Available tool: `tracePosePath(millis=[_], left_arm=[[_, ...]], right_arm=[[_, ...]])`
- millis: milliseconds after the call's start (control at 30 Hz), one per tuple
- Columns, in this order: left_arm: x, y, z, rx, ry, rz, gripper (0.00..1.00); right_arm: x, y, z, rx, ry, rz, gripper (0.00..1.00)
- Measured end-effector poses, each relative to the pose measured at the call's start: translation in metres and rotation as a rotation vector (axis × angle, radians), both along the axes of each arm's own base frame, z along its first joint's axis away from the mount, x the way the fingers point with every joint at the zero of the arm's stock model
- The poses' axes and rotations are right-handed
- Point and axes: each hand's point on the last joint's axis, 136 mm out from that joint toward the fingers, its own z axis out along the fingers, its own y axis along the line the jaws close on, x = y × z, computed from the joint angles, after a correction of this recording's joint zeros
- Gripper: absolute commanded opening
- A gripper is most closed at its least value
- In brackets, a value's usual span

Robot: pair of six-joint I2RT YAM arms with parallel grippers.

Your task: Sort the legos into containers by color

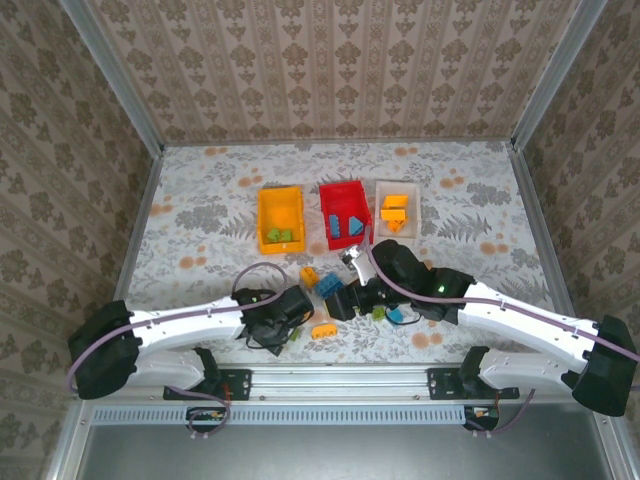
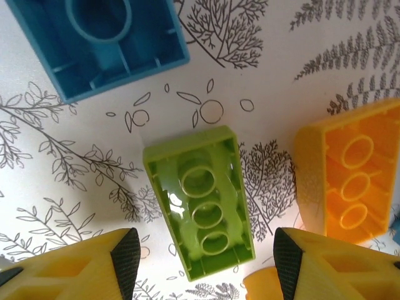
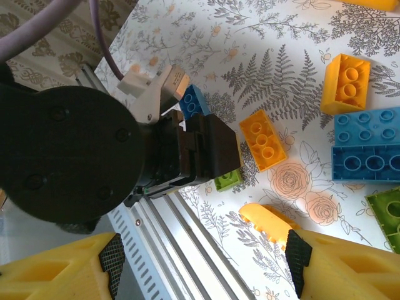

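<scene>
- Left gripper (image 2: 206, 261) is spread wide, its yellow fingers (image 2: 75, 269) flanking the near end of an upturned green brick (image 2: 200, 200); whether they touch it cannot be told
- A blue brick (image 2: 100, 44) and an orange brick (image 2: 350, 175) lie upside down nearby
- Right gripper (image 3: 205, 265) gapes wide, gripping nothing
- Yellow-orange bin (image 1: 261, 220) holds green bricks, red bin (image 1: 342, 186) blue ones, white bin (image 1: 379, 210) orange ones
- Floral-printed tabletop (image 1: 200, 210); wallpapered walls (image 1: 330, 60) surround it

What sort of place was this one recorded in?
Likely a lab test booth, not a home: wallpapered panels in metal framing enclose a floral-covered table, and the left arm and right arm mount on a metal rail.
</scene>
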Motion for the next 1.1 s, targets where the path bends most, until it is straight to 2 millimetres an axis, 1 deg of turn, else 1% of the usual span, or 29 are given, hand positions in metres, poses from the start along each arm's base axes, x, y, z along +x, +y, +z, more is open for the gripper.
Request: tracePosePath(millis=[200, 400, 467, 533, 600, 733, 800, 867, 933, 1000, 1100], left_arm=[[0.006, -0.002, -0.006, -0.002, 0.01, 0.035, 0.55], [0.004, -0.002, -0.013, 0.012, 0.038, 0.044, 0.44], [0.002, -0.001, -0.015, 0.017, 0.048, 0.043, 0.38], [0.002, 0.0, -0.015, 0.017, 0.05, 0.043, 0.32], [0.002, 0.0, -0.013, 0.011, 0.045, 0.045, 0.27], [0.007, 0.003, -0.008, 0.026, 0.01, 0.045, 0.23], [0.017, 0.009, 0.006, 0.053, -0.045, 0.033, 0.22], [0.031, 0.008, 0.031, 0.045, -0.11, 0.008, 0.22], [0.054, 0.006, 0.063, 0.021, -0.185, -0.017, 0.22], [0.084, 0.008, 0.095, 0.01, -0.262, -0.042, 0.22], [0.13, 0.02, 0.127, 0.041, -0.34, -0.094, 0.23]], right_arm=[[0.0, 0.0, -0.001, 0.004, 0.0, -0.002, 0.71], [0.001, 0.001, -0.003, 0.006, 0.003, -0.006, 0.71], [0.001, 0.001, -0.003, 0.008, 0.004, -0.007, 0.71], [0.001, 0.0, -0.003, 0.007, 0.005, -0.008, 0.71], [0.001, 0.0, -0.004, 0.005, 0.004, -0.01, 0.7], [0.003, -0.001, -0.002, 0.005, -0.005, -0.02, 0.7], [0.006, -0.004, 0.001, 0.008, -0.025, -0.039, 0.69], [0.01, -0.007, 0.006, 0.009, -0.052, -0.068, 0.7], [0.017, -0.011, 0.01, 0.005, -0.079, -0.107, 0.7], [0.027, -0.016, 0.016, 0.0, -0.111, -0.163, 0.7], [0.044, -0.018, 0.033, 0.016, -0.163, -0.245, 0.7]])
